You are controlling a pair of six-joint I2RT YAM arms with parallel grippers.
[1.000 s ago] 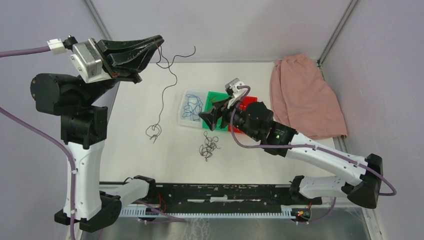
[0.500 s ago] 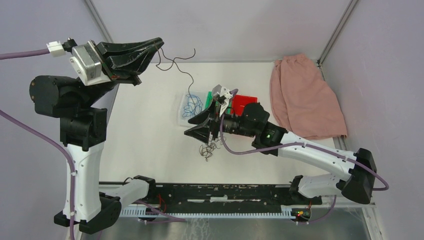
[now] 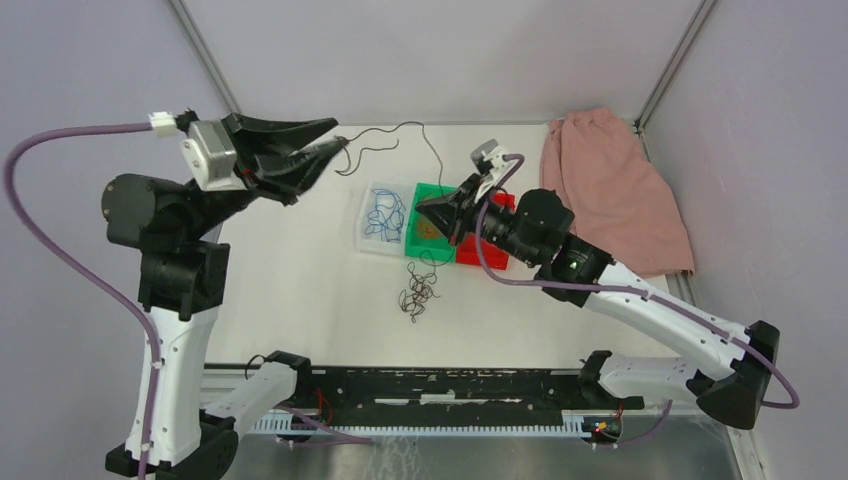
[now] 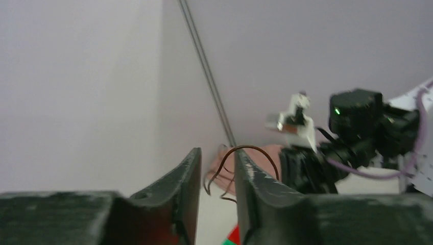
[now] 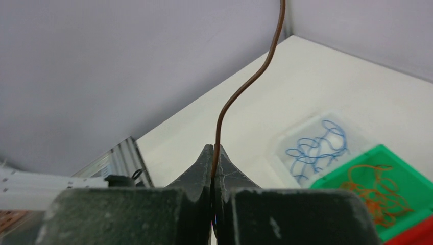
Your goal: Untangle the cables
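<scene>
A dark brown cable (image 3: 408,126) arcs in the air between my two grippers. My right gripper (image 3: 422,208) is shut on it above the bins; the wrist view shows the brown cable (image 5: 240,92) rising from the pinched fingertips of the right gripper (image 5: 213,149). Below, its loose end hangs in the air, separate from a dark tangle of cables (image 3: 418,292) on the table. My left gripper (image 3: 337,138) is raised at the back left with its jaws apart. In its wrist view the brown cable (image 4: 255,149) loops over the right fingertip of the left gripper (image 4: 217,154), unpinched.
A clear bin (image 3: 372,240) holds blue cables (image 3: 385,213). Beside it a green bin (image 3: 432,188) holds orange-red cables (image 3: 430,228), then a red bin (image 3: 468,256). A pink cloth (image 3: 610,190) lies at the back right. Enclosure walls stand close on three sides.
My right gripper shut on the brown cable and lifted it a little over the bins. My left gripper opened and dropped a little, and the cable slackened.
</scene>
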